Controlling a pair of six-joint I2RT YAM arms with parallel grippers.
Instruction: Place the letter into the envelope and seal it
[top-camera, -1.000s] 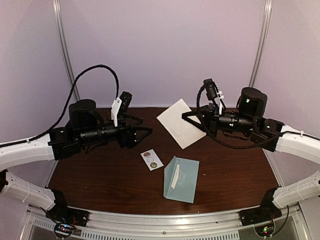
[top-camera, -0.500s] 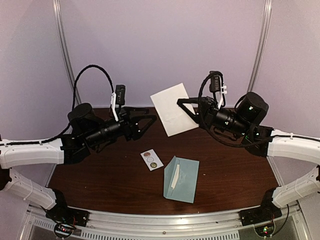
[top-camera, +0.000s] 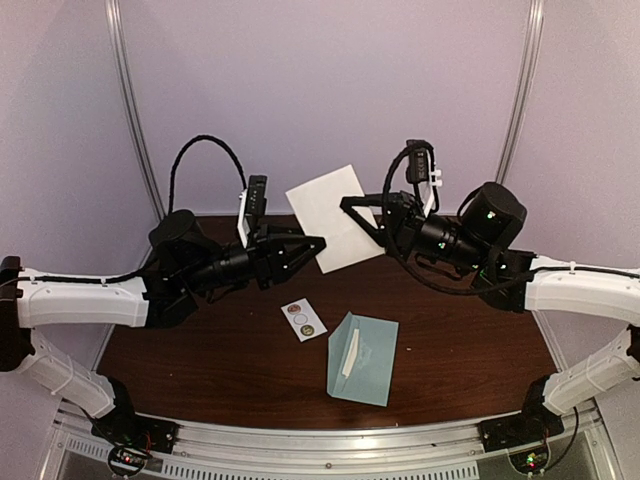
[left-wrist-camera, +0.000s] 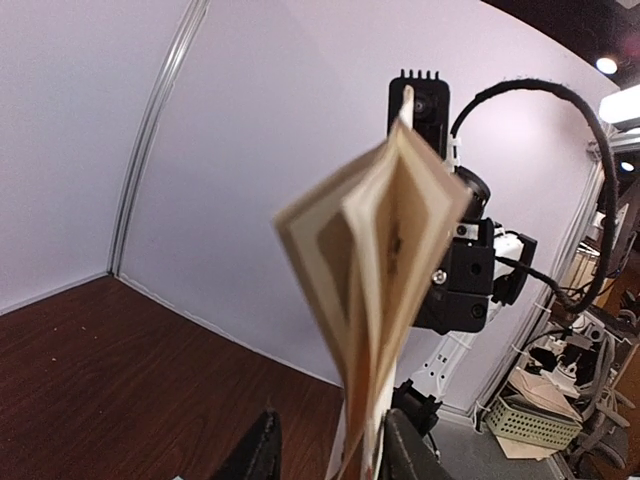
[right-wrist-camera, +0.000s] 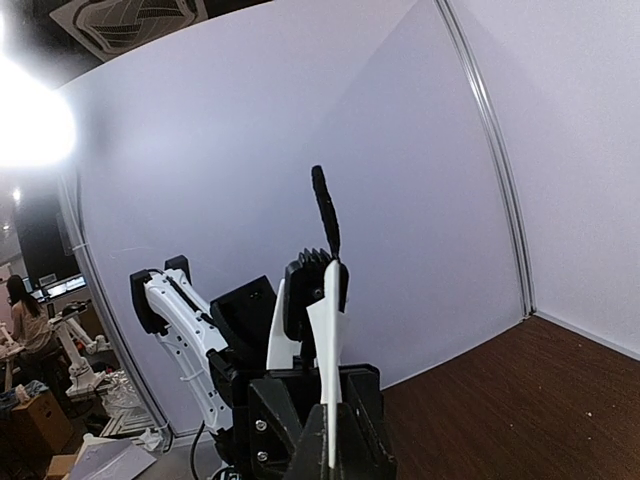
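Observation:
The white letter (top-camera: 328, 215) hangs in the air above the back of the table, and my right gripper (top-camera: 352, 206) is shut on its right side. In the right wrist view the letter (right-wrist-camera: 328, 330) stands edge-on, pinched in that gripper (right-wrist-camera: 331, 445). My left gripper (top-camera: 315, 247) has come up to the sheet's lower left corner. Seen from the left wrist, the letter (left-wrist-camera: 385, 230) runs down between the fingers of that gripper (left-wrist-camera: 330, 455), close to the right finger, with a gap on the left. The pale teal envelope (top-camera: 363, 358) lies flat on the table with its flap open.
A small white sticker strip (top-camera: 303, 319) lies on the brown table (top-camera: 200, 350) left of the envelope. Pale walls with metal rails (top-camera: 130, 110) close in the back and both sides. Both arms reach toward the middle above the table's back half.
The right gripper lifted the letter and carried it left. The left arm swung up and right until its fingers straddle the sheet's lower corner, and its jaws have narrowed.

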